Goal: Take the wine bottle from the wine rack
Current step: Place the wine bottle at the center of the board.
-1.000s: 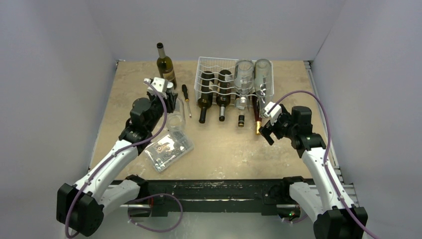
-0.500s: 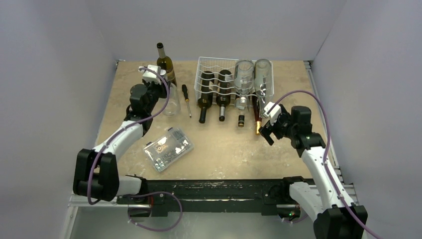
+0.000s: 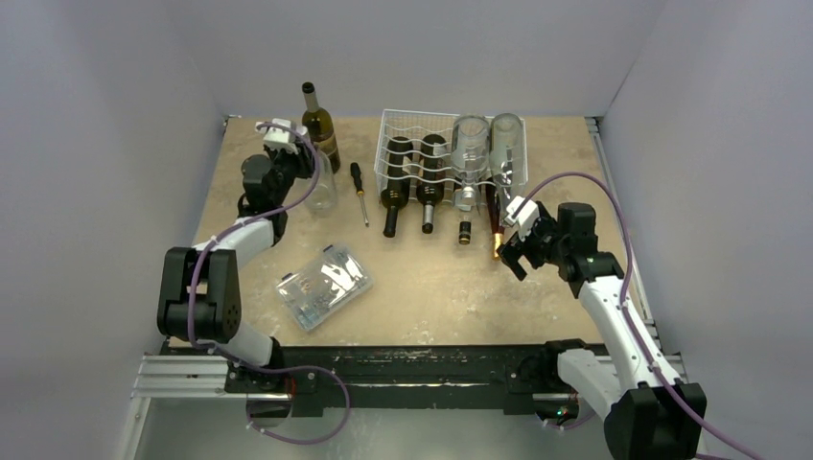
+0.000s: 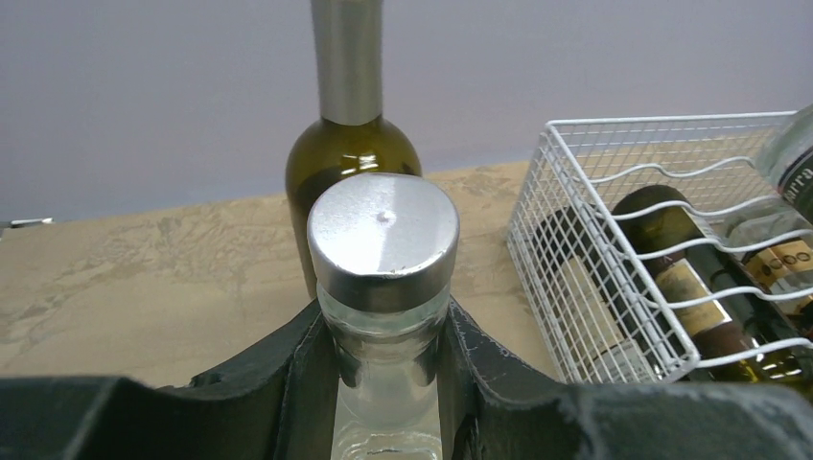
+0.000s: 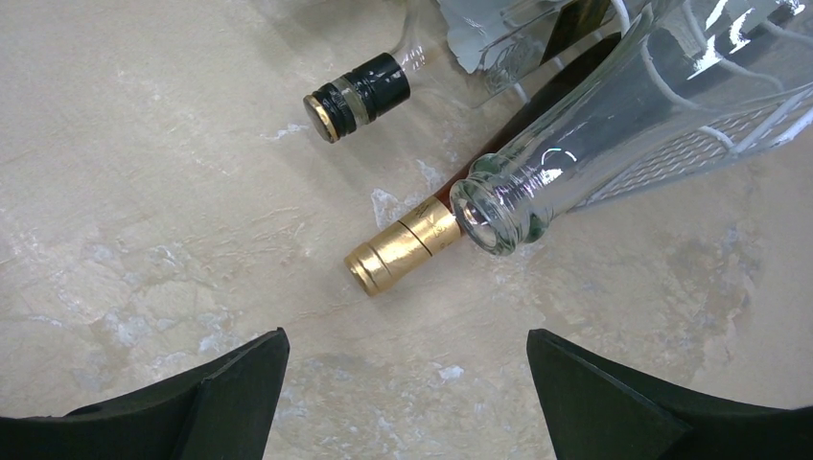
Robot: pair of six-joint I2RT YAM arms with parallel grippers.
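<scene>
My left gripper point(image 3: 305, 160) is shut on the neck of a clear glass wine bottle point(image 3: 324, 189) with a silver cap point(image 4: 383, 240), held upright at the far left. The black fingers point(image 4: 288, 383) press both sides of its neck. The white wire wine rack point(image 3: 403, 125) sits at the back centre and holds two dark bottles point(image 3: 396, 177) and two clear ones point(image 3: 470, 144), with a black-capped and a gold-capped bottle below the clear ones. My right gripper point(image 3: 513, 251) hangs open just in front of the rack's right end. In the right wrist view a gold-capped neck point(image 5: 403, 251) and an open clear bottle mouth point(image 5: 499, 211) lie ahead of the gripper point(image 5: 407, 383).
An upright green bottle point(image 3: 319, 129) stands right behind the held bottle. A screwdriver point(image 3: 360, 189) lies between it and the rack. A clear plastic parts box point(image 3: 324, 286) rests on the near left of the table. A black-capped neck point(image 5: 360, 96) pokes out of the rack.
My left arm has carried the clear bottle back and to the left, up beside the green bottle. The right gripper has stayed open in nearly the same spot.
</scene>
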